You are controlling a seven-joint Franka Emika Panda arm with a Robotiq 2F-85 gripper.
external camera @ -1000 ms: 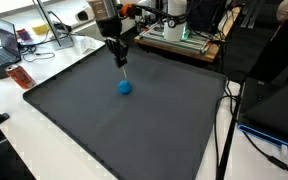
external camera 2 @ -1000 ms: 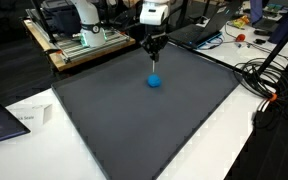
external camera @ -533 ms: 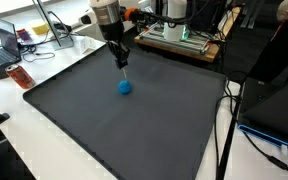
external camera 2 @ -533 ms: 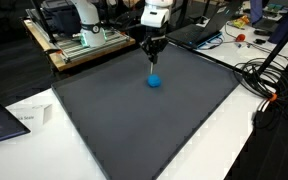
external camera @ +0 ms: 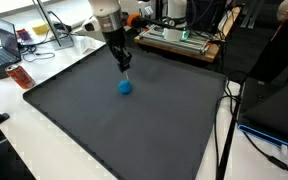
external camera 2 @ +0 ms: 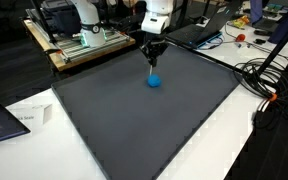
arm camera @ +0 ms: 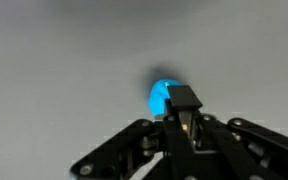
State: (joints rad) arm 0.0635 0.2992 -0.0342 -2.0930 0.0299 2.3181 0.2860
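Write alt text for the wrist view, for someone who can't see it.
Blurry close-up: the shut black gripper comes in from the bottom edge, its tip partly covering a blue ball that lies on a plain grey mat.

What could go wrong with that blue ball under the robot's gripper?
The blue ball is round and lies on the flat dark mat with nothing beside it, so a sideways nudge could send it rolling off. The thin stick held in the shut gripper reaches down to the ball and looks slender; pressing too hard might bend it or make it slip off.
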